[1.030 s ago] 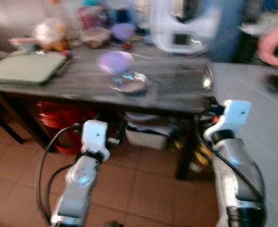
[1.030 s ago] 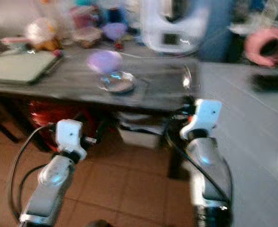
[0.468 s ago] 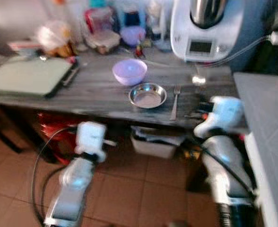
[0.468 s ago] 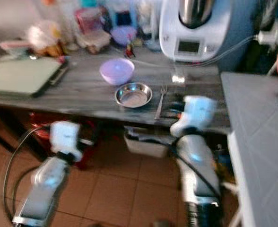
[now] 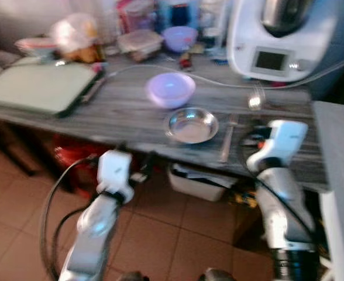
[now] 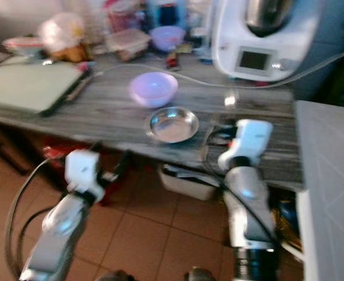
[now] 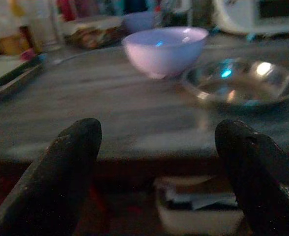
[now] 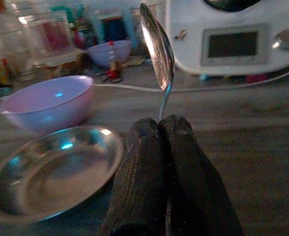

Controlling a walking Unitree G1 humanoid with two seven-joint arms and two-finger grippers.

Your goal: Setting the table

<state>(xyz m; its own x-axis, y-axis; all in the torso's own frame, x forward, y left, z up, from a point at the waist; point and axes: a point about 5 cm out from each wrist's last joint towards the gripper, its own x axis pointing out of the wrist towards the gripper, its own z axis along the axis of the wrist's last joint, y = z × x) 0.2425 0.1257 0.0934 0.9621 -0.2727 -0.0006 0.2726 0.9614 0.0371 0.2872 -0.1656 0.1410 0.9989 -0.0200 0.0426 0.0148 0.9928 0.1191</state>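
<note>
A grey wooden table (image 5: 119,117) carries a purple bowl (image 5: 171,89), a shiny metal dish (image 5: 191,125) in front of it and a fork (image 5: 228,137) lying to the dish's right. My right gripper (image 8: 160,123) is shut on a spoon (image 8: 157,46), which stands upright with its bowl end up, over the table's right part beside the fork. The spoon's bowl glints above the wrist (image 5: 254,100). My left gripper (image 7: 157,132) is open and holds nothing. It hangs just in front of the table's front edge, facing the purple bowl (image 7: 165,49) and the dish (image 7: 243,81).
A white kitchen machine (image 5: 277,41) stands at the back right, its cable (image 5: 219,83) running across the table. A green board (image 5: 40,88) lies at the left, with several containers behind. A white box (image 5: 198,178) sits under the table. A grey counter (image 5: 339,152) borders the right.
The whole picture has swung from the right-hand counter toward the table, so the camera moved. A pink ring-shaped object seen at the right a second ago has left the picture. The spoon stays gripped.
</note>
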